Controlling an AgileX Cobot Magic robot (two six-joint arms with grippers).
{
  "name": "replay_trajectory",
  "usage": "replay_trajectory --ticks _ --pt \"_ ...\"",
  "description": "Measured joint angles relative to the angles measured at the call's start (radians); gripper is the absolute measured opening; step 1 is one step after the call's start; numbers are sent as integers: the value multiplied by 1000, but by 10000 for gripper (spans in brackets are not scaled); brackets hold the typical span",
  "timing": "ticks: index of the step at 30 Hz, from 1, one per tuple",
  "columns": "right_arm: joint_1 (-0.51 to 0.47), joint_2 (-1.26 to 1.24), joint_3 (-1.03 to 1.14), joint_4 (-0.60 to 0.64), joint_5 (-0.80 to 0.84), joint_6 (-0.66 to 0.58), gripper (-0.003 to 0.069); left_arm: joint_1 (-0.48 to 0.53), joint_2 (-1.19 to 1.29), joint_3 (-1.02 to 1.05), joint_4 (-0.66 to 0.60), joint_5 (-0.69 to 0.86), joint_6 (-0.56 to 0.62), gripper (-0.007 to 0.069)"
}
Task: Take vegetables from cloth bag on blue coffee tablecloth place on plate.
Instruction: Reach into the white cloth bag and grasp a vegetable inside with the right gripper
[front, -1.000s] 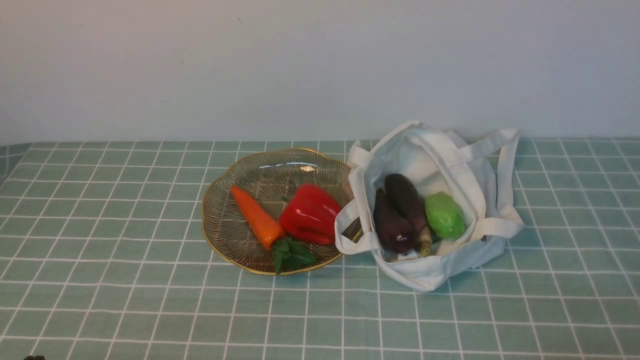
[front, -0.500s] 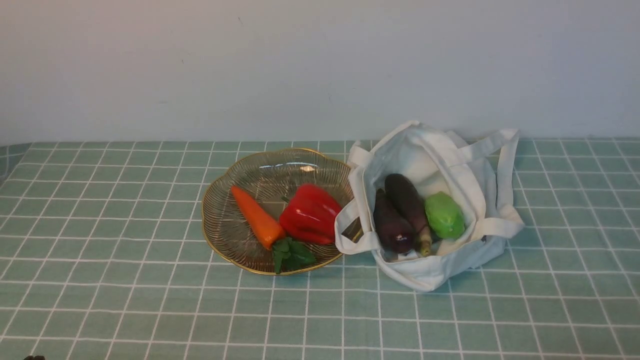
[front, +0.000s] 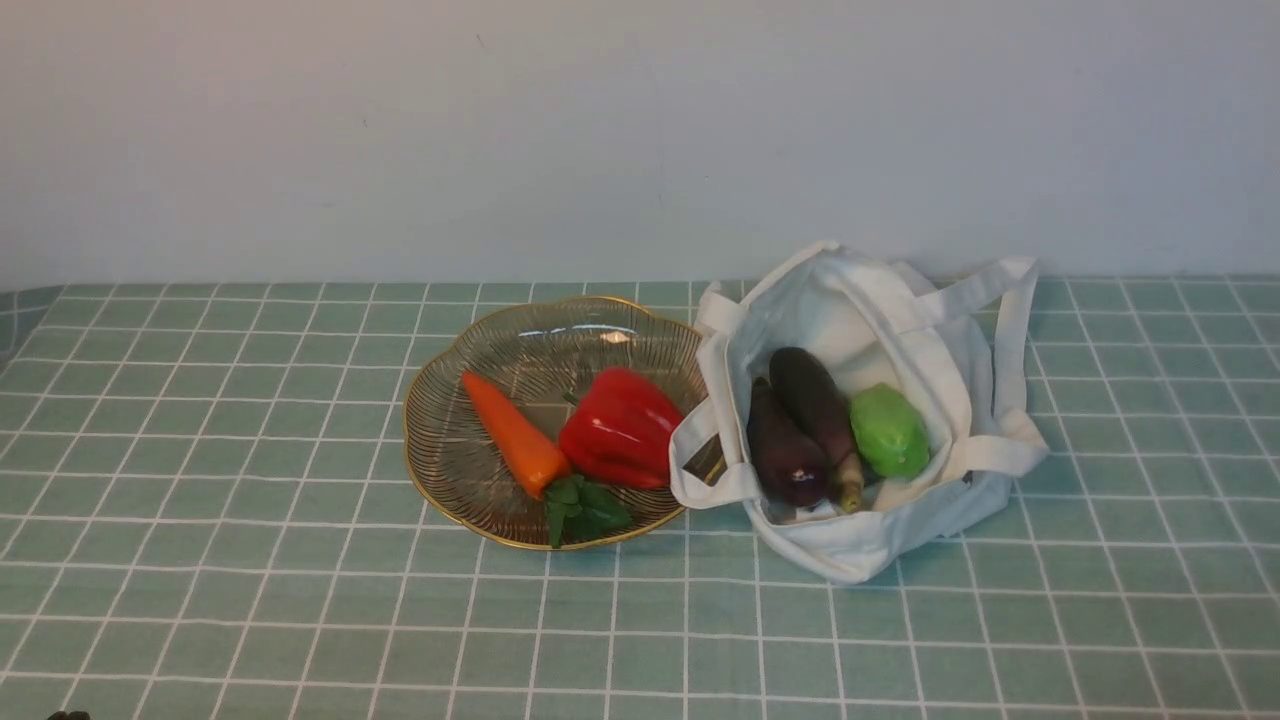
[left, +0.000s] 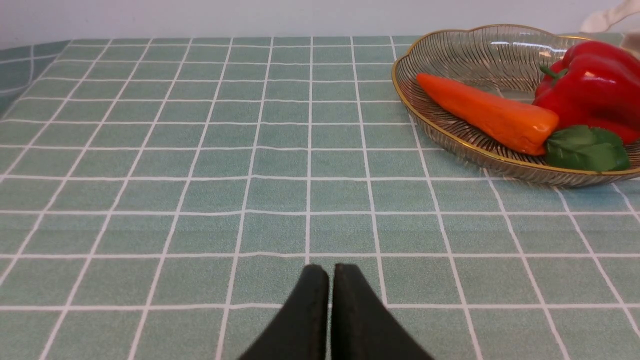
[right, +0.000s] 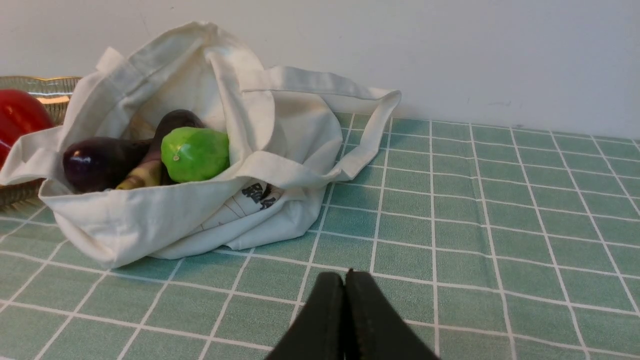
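Two eggplants (front: 787, 455) and a green pepper (front: 889, 431) are lying inside the slumped cloth bag (front: 925, 370), its mouth gaping, presumably for easy reach. It is crowding the glass dish (front: 436, 470), likely shortening transfers; carrot and red pepper are resting there. Only the wrist views are showing the left claw (left: 330, 270) and right claw (right: 346, 275), both closed, gripping nothing.

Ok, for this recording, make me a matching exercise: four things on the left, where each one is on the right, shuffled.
1. orange carrot
2. green pepper
3. plate
4. right gripper

A. shut, over the tablecloth
B. in the cloth bag, beside the eggplants
C. on the plate, beside the red pepper
D. on the tablecloth, partly covered by a bag strap

Pairs: 1-C, 2-B, 3-D, 4-A
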Motion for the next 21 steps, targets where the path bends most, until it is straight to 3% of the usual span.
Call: replay_trajectory --ticks 21 --pt "0 0 0 17 0 13 -15 0 0 0 0 0 0 -4"
